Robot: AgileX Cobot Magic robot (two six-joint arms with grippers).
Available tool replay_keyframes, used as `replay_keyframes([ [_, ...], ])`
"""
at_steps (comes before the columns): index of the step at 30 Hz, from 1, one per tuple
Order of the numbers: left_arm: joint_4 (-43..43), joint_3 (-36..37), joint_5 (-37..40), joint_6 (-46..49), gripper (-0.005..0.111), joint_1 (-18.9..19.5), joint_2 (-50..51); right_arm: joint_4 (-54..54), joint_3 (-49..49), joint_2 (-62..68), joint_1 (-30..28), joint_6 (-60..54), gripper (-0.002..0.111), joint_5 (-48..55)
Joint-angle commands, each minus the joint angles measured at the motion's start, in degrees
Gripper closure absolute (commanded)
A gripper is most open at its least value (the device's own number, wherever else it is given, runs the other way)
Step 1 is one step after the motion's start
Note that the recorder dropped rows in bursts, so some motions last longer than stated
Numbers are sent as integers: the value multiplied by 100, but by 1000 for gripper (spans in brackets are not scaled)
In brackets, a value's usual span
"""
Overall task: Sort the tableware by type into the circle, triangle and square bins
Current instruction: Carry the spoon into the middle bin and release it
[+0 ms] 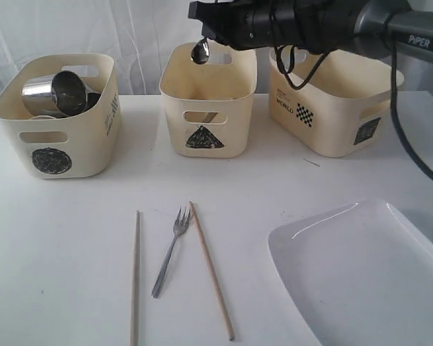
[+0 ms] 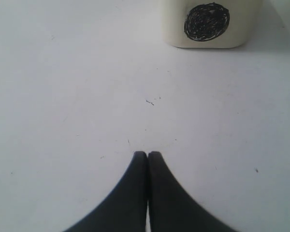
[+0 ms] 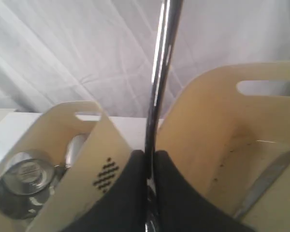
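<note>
Your right claw (image 3: 150, 155) is clenched on the handle of the steel spoon (image 1: 200, 51). The spoon's bowl shows just below the claw at the top centre of the exterior frame, over the back rim of the triangle bin (image 1: 208, 108). Inside that bin, the right wrist view shows the knife (image 3: 263, 186) leaning against a wall. The circle bin (image 1: 58, 144) at the upper left holds the steel mugs (image 1: 61, 94), lying on their sides. The square bin (image 1: 332, 108) stands at the upper right, partly behind the arm.

On the desk (image 1: 72, 238), the fork (image 1: 172, 252) lies at lower centre between the two wooden chopsticks (image 1: 211, 270) — touching neither. The large white plate (image 1: 361, 274) fills the lower right corner, cut off by the frame edge.

Your left claw (image 2: 148, 154) is clenched on nothing, over bare desk — the circle bin sits at the upper right of its view.
</note>
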Motion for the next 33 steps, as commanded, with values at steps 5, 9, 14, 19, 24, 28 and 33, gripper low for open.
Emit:
replay_keyframes([
  [5, -36, 24, -30, -21, 107, -51, -27, 95, -22, 517, -37, -694, 104, -1000],
  [9, -36, 24, -30, -21, 107, -51, -27, 87, -22, 622, -37, -744, 86, -893],
  [14, -36, 24, -30, -21, 107, -51, -27, 24, -22, 532, -37, -869, 79, -527],
  [19, -36, 24, -30, -21, 107, -51, -27, -171, -22, 110, -105, -813, 80, 441],
  [24, -36, 24, -30, -21, 107, -51, -27, -2142, -11, -519, -153, 631, 104, 2516],
  [28, -36, 24, -30, -21, 107, -51, -27, -4611, 111, -796, 99, 2546, 108, 4092],
  [33, -36, 24, -30, -21, 107, -51, -27, -5864, 953, -1233, 696, 4103, 108, 4673],
])
